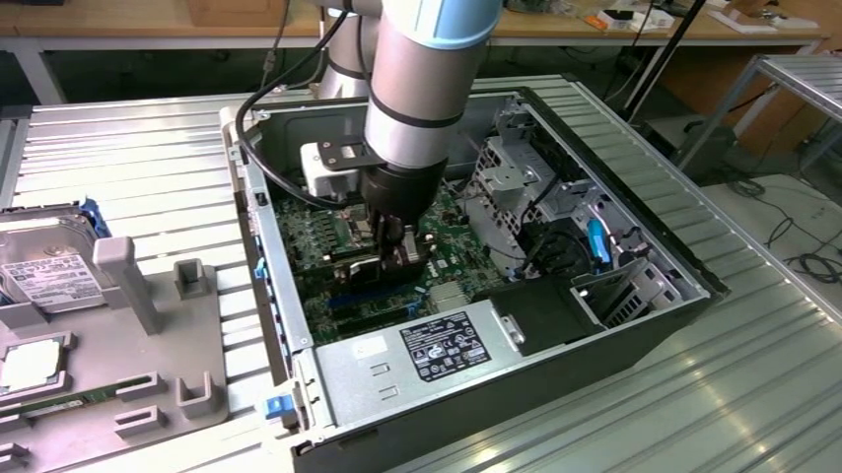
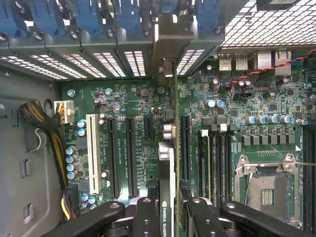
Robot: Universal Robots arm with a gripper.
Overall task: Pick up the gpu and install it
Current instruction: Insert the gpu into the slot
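Inside the computer case (image 1: 658, 246), gripper (image 2: 168, 210) clamps the gpu (image 2: 170, 148) edge-on, its long axis parallel to the motherboard slots (image 2: 123, 153) directly beneath.

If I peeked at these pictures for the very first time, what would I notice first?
You'd first notice the big silver robot arm reaching down into an open computer case lying on a metal table. In the wrist view its tool grips the gpu, held on edge over the green motherboard with its long black slots. Off to the exterior view's left, a hard drive rests in a grey holder.
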